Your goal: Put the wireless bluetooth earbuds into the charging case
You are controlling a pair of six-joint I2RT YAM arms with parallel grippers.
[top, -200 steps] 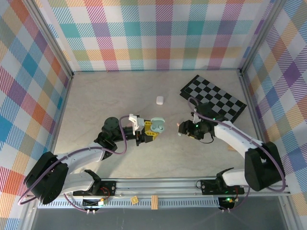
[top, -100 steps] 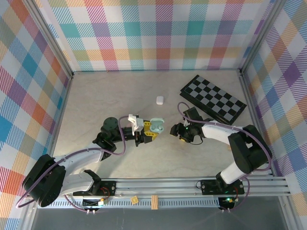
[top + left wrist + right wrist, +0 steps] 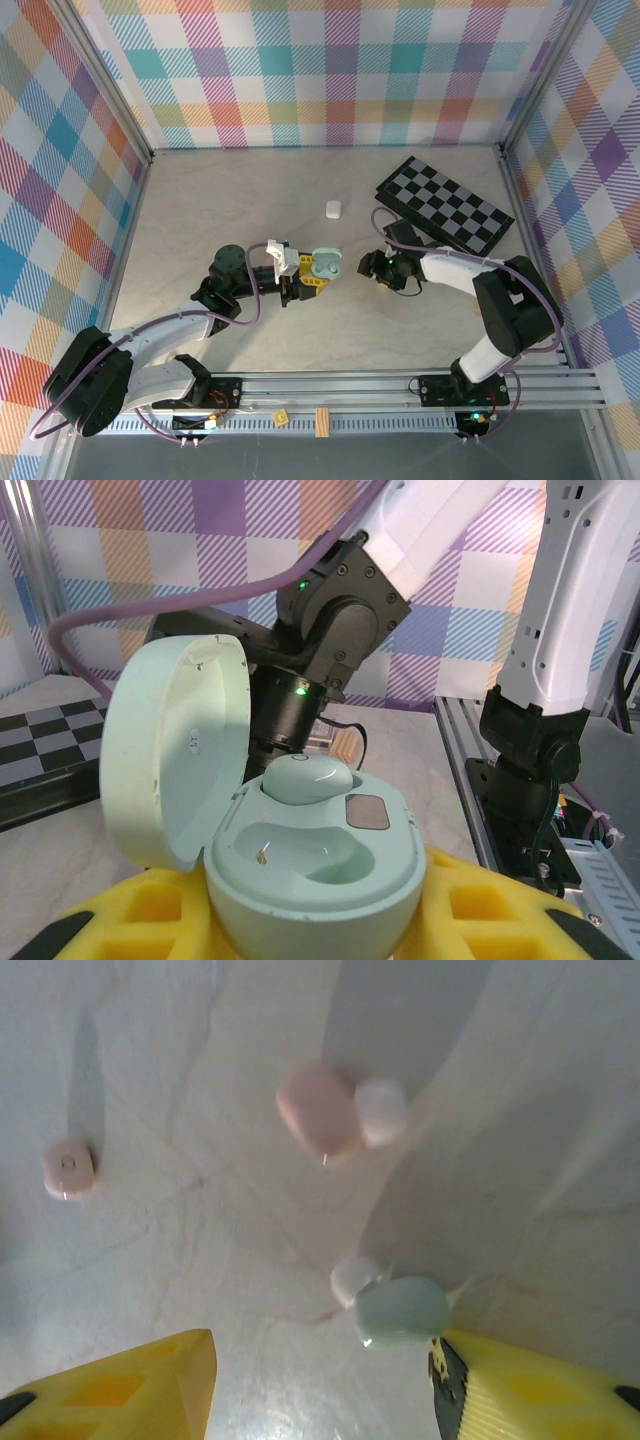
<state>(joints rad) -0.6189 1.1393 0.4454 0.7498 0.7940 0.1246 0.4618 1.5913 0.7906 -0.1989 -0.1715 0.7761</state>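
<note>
My left gripper [image 3: 308, 272] is shut on the mint green charging case [image 3: 310, 880], holding it upright between yellow fingers [image 3: 500, 910]. Its lid [image 3: 175, 750] stands open toward the back. One mint earbud [image 3: 305, 778] sits in the far slot, and the near slot [image 3: 300, 850] is bare. My right gripper [image 3: 322, 1345] hangs open close above the table, just right of the case [image 3: 326, 264] in the top view. A loose mint earbud [image 3: 400, 1310] lies on the table right beside its right finger [image 3: 540, 1385]. Two pink earbuds [image 3: 320, 1115] [image 3: 68, 1168] lie farther off.
A small white case [image 3: 333, 209] rests on the table behind the grippers. A folded black-and-grey chessboard [image 3: 445, 205] lies at the back right. Plaid walls close in the table on three sides, and a metal rail [image 3: 330, 392] runs along the near edge.
The right arm has folded in and its gripper has shifted slightly left, toward the held case. The left gripper and the case have stayed put.
</note>
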